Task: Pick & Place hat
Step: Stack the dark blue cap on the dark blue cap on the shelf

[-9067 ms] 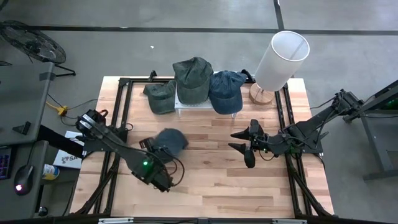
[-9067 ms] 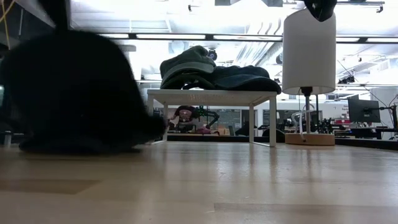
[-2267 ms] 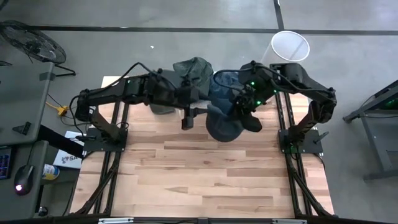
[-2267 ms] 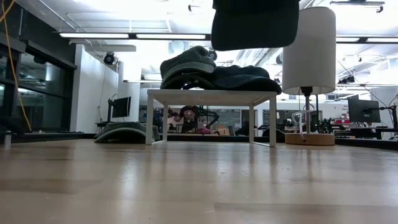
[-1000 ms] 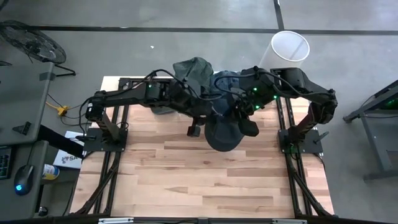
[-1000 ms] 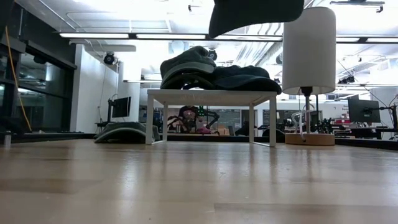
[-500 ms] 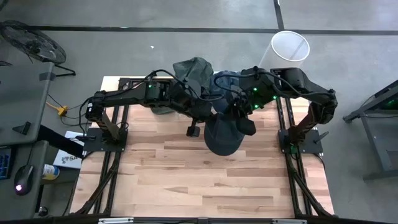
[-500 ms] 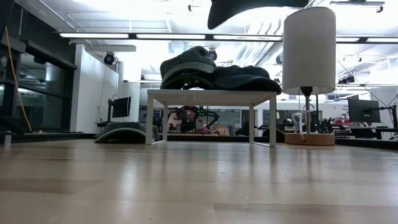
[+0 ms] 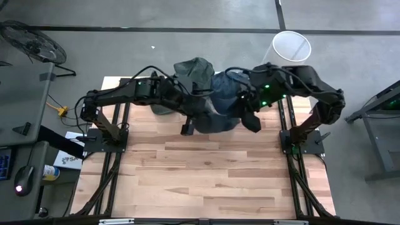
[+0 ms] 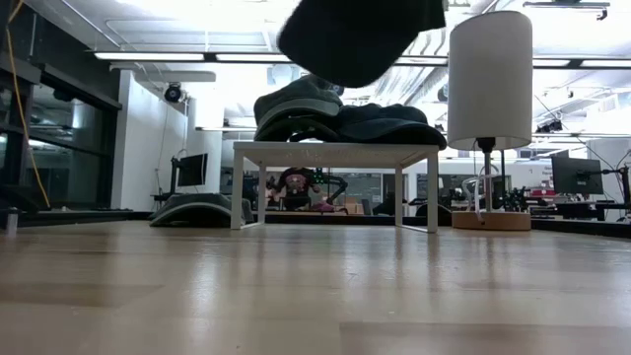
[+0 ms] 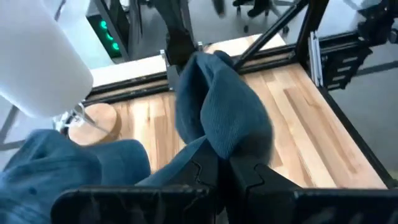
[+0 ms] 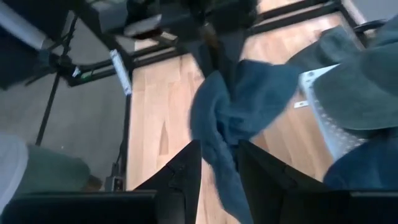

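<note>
A dark blue corduroy hat (image 9: 215, 119) hangs in the air above the table's far middle, between my two grippers; the low view shows it high up (image 10: 360, 39). My left gripper (image 9: 199, 117) reaches in from the left and is shut on it (image 11: 222, 163). My right gripper (image 9: 240, 111) comes from the right. Its fingers stand apart (image 12: 219, 165), with the hat's cloth (image 12: 236, 106) running between them. Behind, other hats (image 10: 296, 104) lie on a white stand (image 10: 335, 150). My left gripper pinches a bunched fold of the hat's blue cloth (image 11: 231, 142) between its two fingers, slanting down from the table's left. The hat is lifted clear and sags away from the fingers. My right gripper has cloth (image 12: 219, 146) between its parted fingers; whether they touch it, I cannot tell.
A lamp with a white shade (image 9: 290, 47) stands at the far right on a round wooden base (image 11: 93, 121). A green hat (image 9: 194, 72) and a blue one (image 10: 385, 123) lie on the stand, and another green hat (image 9: 159, 103) left of it. Bare wood (image 9: 206, 181) spreads toward the near edge.
The hat has shifted toward the far edge and the left. From above it now looks stretched sideways, not rounded. In the low view it has swung left and hangs lower. Both grippers have drawn a little toward the far edge, and my right wrist has rolled.
</note>
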Robot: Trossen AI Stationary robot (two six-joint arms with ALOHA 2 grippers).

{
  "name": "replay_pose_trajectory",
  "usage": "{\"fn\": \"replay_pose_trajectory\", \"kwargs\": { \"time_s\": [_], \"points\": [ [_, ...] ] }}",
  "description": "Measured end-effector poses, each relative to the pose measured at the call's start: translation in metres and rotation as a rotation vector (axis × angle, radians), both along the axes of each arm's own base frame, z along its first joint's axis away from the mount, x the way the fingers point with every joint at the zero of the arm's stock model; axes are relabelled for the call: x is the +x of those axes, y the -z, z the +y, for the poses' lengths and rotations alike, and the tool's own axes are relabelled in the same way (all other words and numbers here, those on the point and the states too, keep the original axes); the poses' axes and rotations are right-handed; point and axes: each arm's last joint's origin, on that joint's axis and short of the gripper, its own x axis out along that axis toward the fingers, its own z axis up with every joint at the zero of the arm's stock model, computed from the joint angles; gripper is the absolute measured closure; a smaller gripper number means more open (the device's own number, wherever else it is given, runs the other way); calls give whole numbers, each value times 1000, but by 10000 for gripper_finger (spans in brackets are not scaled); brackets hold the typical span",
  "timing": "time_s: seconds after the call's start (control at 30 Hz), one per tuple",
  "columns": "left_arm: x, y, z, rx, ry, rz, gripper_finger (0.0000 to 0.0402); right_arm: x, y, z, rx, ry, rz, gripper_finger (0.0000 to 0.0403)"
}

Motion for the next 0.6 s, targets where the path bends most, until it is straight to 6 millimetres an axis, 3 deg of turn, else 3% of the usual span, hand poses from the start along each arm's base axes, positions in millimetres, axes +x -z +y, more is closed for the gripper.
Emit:
{"fn": "replay_pose_trajectory", "kwargs": {
  "time_s": [0.33,0.6],
  "points": [
    [-5,-2,1,-15,-56,12,401,-13,-8,1,-78,117,-36,305],
    [-7,-9,4,25,-150,-45,401,-15,-8,27,-77,442,-83,304]
  ]
}}
